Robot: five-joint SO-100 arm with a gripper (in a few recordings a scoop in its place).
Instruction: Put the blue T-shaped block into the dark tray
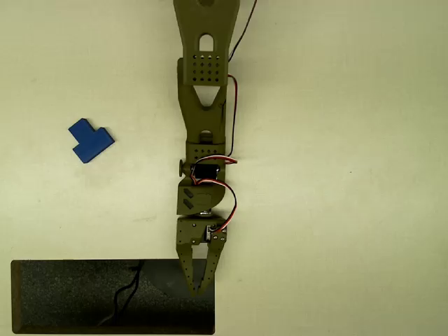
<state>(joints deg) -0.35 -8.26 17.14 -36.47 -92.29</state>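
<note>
Currently, in the overhead view, the blue T-shaped block (91,141) lies flat on the pale table (350,210), well apart from the dark tray (70,297), above its left half. The dark tray occupies the lower left, bearing a thin squiggle mark (126,290). My gripper (197,285) points down over the tray's upper right corner, jaws together, gripping nothing.

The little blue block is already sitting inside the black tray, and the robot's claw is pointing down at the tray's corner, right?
Not quite. The blue T-shaped block isn't in the dark tray; the overhead view shows it lying on the bare table, up and to the left, well apart from the tray. The rest holds: the gripper does point down over the tray's upper right corner.
</note>
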